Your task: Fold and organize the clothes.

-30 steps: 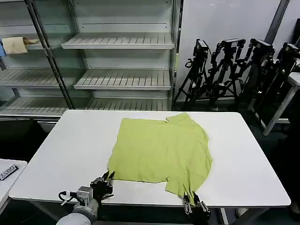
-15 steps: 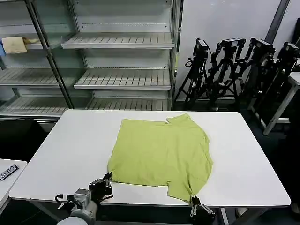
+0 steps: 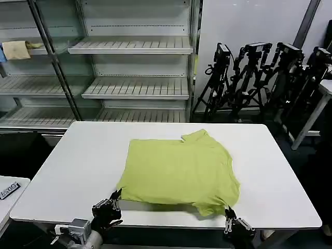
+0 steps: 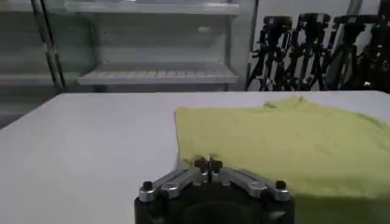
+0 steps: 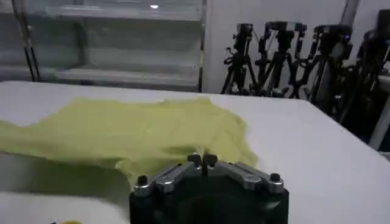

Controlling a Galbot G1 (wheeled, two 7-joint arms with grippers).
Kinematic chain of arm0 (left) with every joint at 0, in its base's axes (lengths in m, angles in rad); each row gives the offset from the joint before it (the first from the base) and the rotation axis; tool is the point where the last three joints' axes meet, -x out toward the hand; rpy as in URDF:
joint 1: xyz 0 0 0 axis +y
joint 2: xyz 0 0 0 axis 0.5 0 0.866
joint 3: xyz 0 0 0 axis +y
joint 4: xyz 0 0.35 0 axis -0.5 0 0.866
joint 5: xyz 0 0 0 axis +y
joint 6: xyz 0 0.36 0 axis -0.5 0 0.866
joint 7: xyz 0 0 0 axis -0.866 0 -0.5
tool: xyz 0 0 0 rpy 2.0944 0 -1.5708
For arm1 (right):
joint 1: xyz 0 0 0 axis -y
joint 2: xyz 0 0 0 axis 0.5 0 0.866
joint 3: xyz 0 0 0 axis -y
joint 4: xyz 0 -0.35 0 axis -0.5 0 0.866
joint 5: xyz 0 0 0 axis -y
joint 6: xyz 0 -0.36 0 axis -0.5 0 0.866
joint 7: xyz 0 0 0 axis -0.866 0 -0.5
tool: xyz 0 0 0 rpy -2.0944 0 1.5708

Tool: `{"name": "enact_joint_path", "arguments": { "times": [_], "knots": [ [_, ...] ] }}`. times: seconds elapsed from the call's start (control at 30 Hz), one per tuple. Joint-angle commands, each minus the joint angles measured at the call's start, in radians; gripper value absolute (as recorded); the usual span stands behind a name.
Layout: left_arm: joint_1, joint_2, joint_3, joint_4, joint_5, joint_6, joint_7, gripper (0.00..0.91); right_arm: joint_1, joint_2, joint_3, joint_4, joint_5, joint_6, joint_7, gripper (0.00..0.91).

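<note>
Both grippers are raised at the table's (image 3: 67, 171) near edge. Left gripper (image 3: 115, 196) and right gripper (image 3: 226, 211), fingers pressed together, pinch the T-shirt (image 3: 179, 168) hem and shoulder respectively; the shirt lies rumpled, near edge lifted.

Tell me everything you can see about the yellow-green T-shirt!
The T-shirt is lime yellow-green, soft like cotton, with short sleeves. It lies spread on the white table, plain side up, slightly wrinkled. Its near edge is lifted off the table, casting a shadow underneath. The left gripper is shut on its near left corner and the right gripper is shut on its near right corner.
</note>
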Motion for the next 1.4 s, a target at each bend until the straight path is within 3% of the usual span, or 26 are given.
{"name": "enact_joint_path", "arguments": {
  "times": [0.03,0.63,1.17,1.23,1.27,1.3,1.33,1.4],
  "knots": [
    [-0.095,0.023,0.002,0.076,-0.022,-0.041,0.019,0.020,0.144,-0.041,0.031,-0.074,0.072,0.004,0.003,0.000],
    [-0.354,0.073,0.073,0.352,-0.025,-0.074,0.026,0.020,0.399,-0.126,0.016,-0.271,0.122,-0.109,-0.032,0.000],
    [-0.428,0.053,0.137,0.472,0.031,-0.076,0.018,0.020,0.557,-0.115,-0.075,-0.457,0.100,-0.099,-0.023,0.000],
    [-0.440,0.046,0.142,0.492,0.037,-0.076,0.014,0.071,0.564,-0.108,-0.087,-0.478,0.087,-0.103,-0.022,0.000],
    [-0.442,0.045,0.143,0.495,0.037,-0.076,0.012,0.302,0.565,-0.106,-0.090,-0.486,0.083,-0.104,-0.021,0.010],
    [-0.447,0.039,0.145,0.502,0.032,-0.080,0.010,0.725,0.564,-0.102,-0.096,-0.496,0.056,-0.112,-0.029,0.907],
    [-0.448,0.036,0.146,0.503,0.028,-0.087,0.008,0.907,0.560,-0.101,-0.098,-0.497,0.018,-0.116,-0.061,0.907],
    [-0.447,0.029,0.145,0.497,0.008,-0.094,0.001,0.907,0.546,-0.099,-0.106,-0.476,-0.018,-0.105,-0.071,0.907]
  ]
}}
